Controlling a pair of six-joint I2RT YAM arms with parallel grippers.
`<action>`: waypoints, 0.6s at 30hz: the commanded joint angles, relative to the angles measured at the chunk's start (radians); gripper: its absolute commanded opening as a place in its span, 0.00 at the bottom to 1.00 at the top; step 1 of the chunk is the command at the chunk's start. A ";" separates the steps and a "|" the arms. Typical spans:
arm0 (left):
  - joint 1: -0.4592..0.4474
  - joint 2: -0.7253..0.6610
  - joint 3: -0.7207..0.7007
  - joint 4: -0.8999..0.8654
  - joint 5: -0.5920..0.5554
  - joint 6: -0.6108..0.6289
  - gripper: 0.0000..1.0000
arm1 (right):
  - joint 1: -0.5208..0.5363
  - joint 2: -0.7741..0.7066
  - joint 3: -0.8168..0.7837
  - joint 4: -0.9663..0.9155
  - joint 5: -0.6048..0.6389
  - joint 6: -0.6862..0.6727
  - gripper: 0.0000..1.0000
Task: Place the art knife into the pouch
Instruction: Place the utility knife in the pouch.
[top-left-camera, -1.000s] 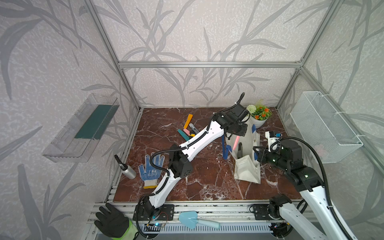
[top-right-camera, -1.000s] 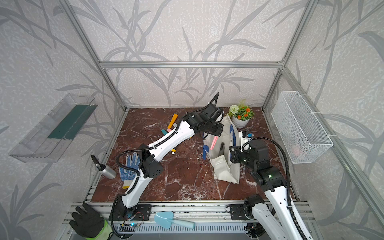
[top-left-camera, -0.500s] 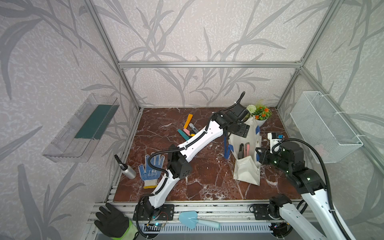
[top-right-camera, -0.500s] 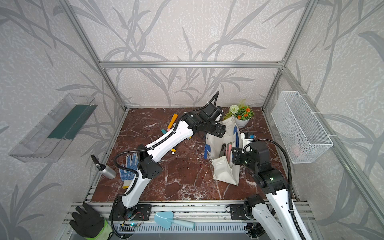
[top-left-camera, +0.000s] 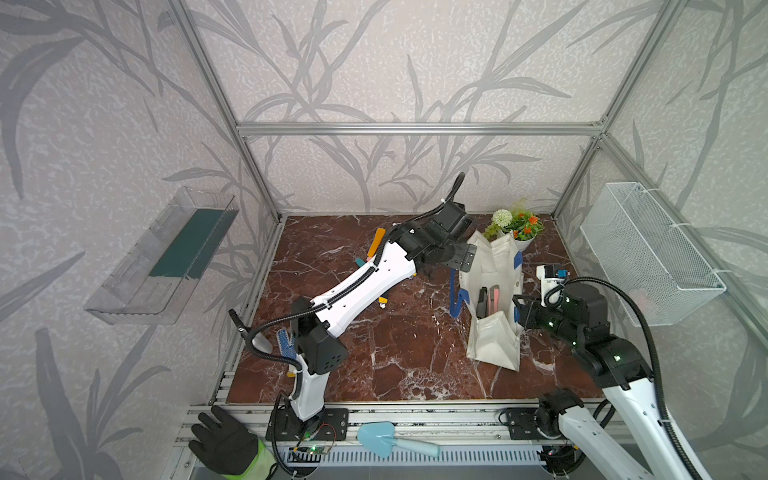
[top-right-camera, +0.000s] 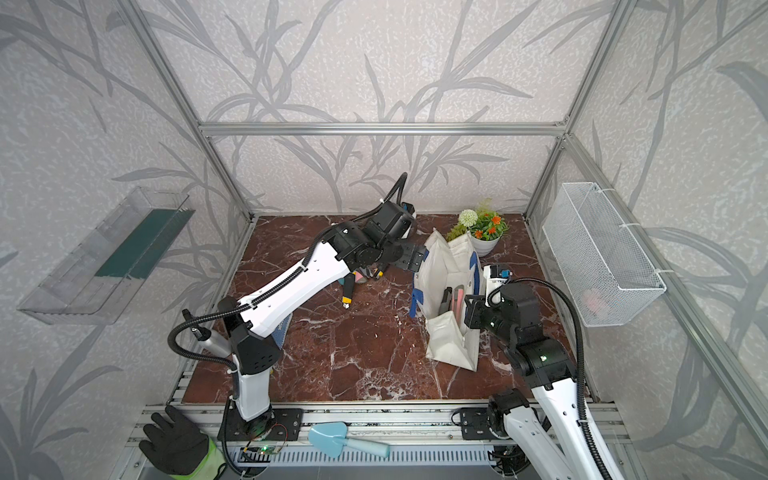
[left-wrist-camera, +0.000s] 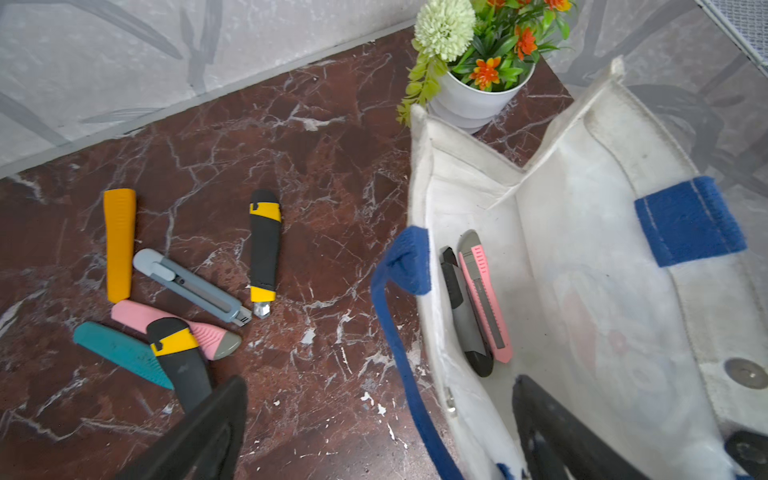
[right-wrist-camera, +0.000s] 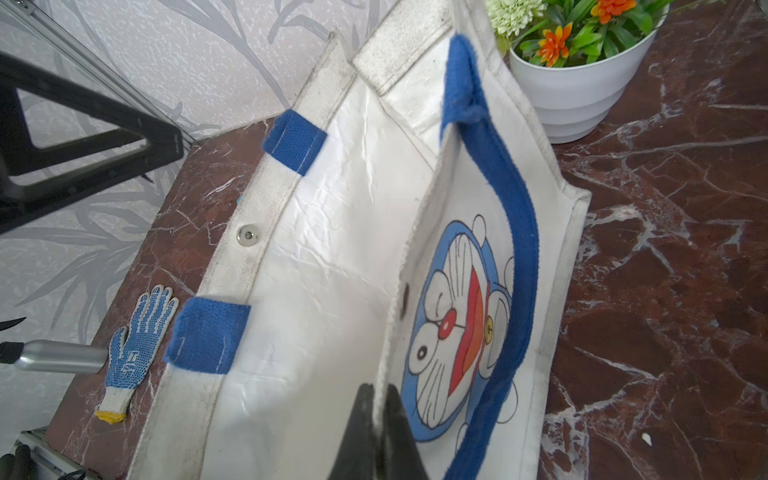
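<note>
The white pouch (top-left-camera: 494, 336) (top-right-camera: 449, 340) with blue straps stands open at the right of the marble table. Inside it lie a pink art knife (left-wrist-camera: 484, 297) and a black-and-grey one (left-wrist-camera: 463, 307); the pink one also shows in a top view (top-left-camera: 493, 299). My left gripper (left-wrist-camera: 378, 386) is open and empty above the pouch's back-left rim, one finger over the table and one over the mouth. My right gripper (right-wrist-camera: 378, 392) is shut on the pouch's rim (right-wrist-camera: 390, 291), beside the cat print. Several more knives (left-wrist-camera: 191, 286) lie on the table left of the pouch.
A white flower pot (top-left-camera: 519, 228) stands right behind the pouch. A wire basket (top-left-camera: 648, 257) hangs on the right wall, a clear shelf (top-left-camera: 162, 257) on the left. A blue-dotted glove (right-wrist-camera: 137, 345) and a silver cylinder (right-wrist-camera: 62, 355) lie front left. A blue scoop (top-left-camera: 390, 438) rests on the front rail.
My left gripper has opened and the pink knife it held over the pouch now lies inside. The gripper has drawn back to the left. The right gripper keeps its hold.
</note>
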 joint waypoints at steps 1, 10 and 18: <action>0.024 -0.091 -0.097 0.056 -0.069 0.005 0.98 | -0.002 -0.010 -0.001 0.001 0.006 -0.013 0.00; 0.243 -0.288 -0.456 0.176 0.000 -0.090 0.99 | -0.001 -0.032 -0.005 -0.004 0.006 -0.010 0.00; 0.402 -0.359 -0.701 0.268 0.042 -0.138 0.87 | -0.001 -0.030 -0.019 0.009 -0.008 0.005 0.00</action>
